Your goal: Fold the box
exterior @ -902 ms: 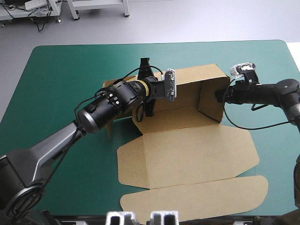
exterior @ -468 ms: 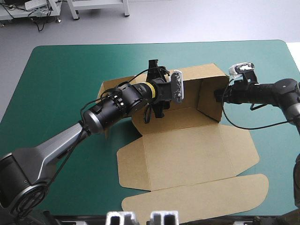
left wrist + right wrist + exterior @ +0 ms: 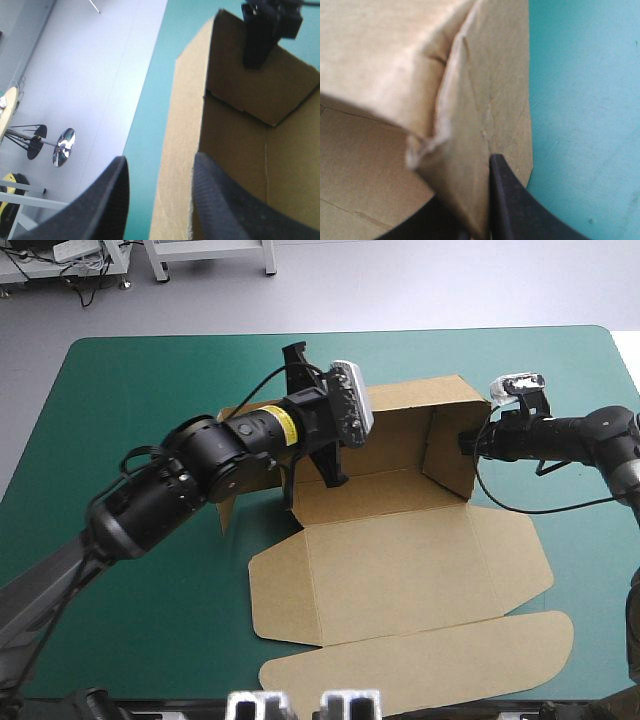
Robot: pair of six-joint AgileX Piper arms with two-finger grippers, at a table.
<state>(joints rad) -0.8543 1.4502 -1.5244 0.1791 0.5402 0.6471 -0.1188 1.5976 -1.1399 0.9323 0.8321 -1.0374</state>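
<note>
Brown board box (image 3: 400, 570), a cut sheet on the teal-green table (image 3: 130, 390), lies long axis left to right, lid flat nearest; its raised far wall runs between the parted black fingers of the left gripper (image 3: 160, 160), the right gripper (image 3: 475, 220) pinching the end wall beyond.

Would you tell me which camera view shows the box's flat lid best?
The high view: the whole lid lies flat on the table, nearest the camera. The left wrist view shows only the box's raised walls and part of its floor; the right wrist view, just the pinched end wall and panels beside it.
</note>
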